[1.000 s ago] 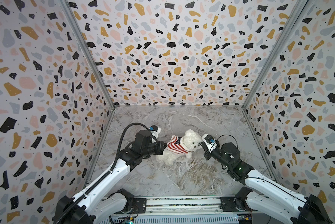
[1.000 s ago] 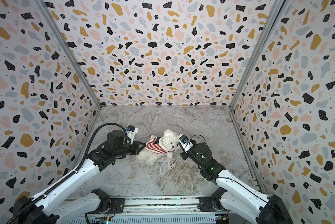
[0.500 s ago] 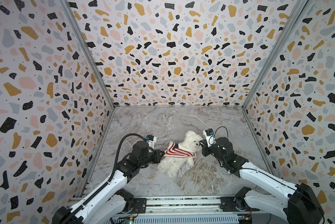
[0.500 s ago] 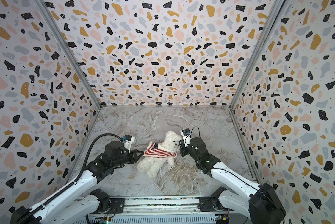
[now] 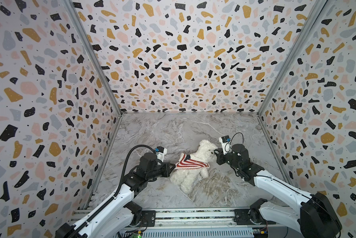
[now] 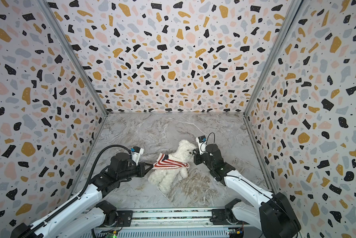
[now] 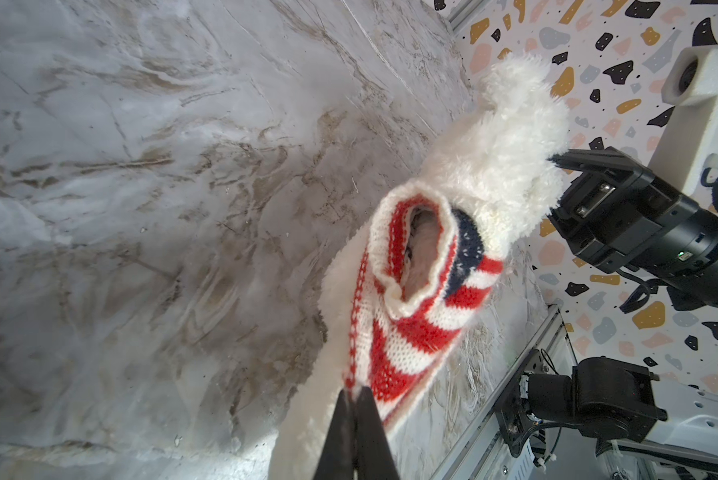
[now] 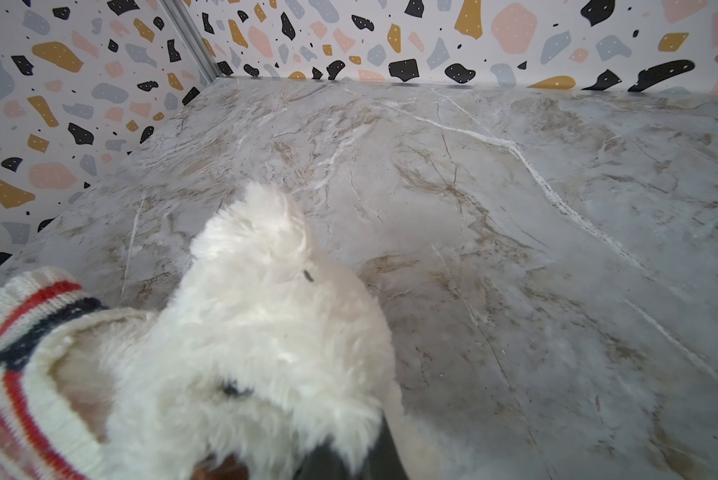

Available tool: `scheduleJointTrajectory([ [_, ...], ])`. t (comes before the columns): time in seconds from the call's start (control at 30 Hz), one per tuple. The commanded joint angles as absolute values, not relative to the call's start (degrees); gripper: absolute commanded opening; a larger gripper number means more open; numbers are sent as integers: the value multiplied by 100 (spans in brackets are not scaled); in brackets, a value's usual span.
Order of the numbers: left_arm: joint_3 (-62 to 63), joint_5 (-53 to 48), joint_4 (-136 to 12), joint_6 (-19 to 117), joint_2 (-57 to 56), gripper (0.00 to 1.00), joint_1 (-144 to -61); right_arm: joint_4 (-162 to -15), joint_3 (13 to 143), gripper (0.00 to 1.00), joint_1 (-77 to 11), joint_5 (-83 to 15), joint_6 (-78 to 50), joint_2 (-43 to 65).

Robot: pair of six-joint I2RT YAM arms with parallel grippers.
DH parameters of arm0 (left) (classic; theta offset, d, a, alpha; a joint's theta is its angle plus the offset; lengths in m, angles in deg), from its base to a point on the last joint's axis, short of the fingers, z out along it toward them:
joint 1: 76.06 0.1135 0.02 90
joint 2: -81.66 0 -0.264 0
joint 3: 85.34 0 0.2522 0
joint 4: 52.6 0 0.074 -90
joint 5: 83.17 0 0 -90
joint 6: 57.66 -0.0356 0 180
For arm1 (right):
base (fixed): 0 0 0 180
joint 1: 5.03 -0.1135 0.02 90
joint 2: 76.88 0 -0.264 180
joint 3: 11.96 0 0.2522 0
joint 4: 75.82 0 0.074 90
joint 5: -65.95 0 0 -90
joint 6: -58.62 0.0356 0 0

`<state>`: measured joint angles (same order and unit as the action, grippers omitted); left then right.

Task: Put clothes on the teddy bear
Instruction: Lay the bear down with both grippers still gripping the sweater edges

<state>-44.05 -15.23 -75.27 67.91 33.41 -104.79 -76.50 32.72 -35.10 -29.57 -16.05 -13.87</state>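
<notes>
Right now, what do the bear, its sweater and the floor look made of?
teddy bear: plush, long fluffy cream pile.
sweater: knitted yarn, stitch loops and ribbed edge visible.
floor: marble-look, veined, matte; possibly a printed sheet, can't tell.

A marble-patterned tabletop (image 5: 169, 131) (image 6: 152, 131), grey and white with brownish veining, filled the lower middle of both top views, closed in by terrazzo-print walls (image 5: 173, 61) at the back and both sides. A thin white vein (image 5: 205, 123) crossed its upper part. A teddy bear (image 5: 184, 178) lay low and centre in the frame, legs on the surface. Its head did not touch the marble.
</notes>
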Motion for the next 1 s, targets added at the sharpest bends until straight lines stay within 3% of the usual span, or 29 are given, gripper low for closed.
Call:
scheduleJointTrajectory([
  [0.0, -4478, -1735, -7720, 6523, 3307, 0, -10465, -7418, 3285, 0, -3319, -2457, -1478, -1439],
  [0.5, -4383, -1689, -7580, 6423, 3095, 0, -10467, -7328, 3124, 0, -2922, -2736, -1423, -1547],
  [0.97, -3560, -1829, -6276, 6526, 1402, 0, -10896, -7108, 3195, 0, -3169, -3105, -1191, -1372],
])
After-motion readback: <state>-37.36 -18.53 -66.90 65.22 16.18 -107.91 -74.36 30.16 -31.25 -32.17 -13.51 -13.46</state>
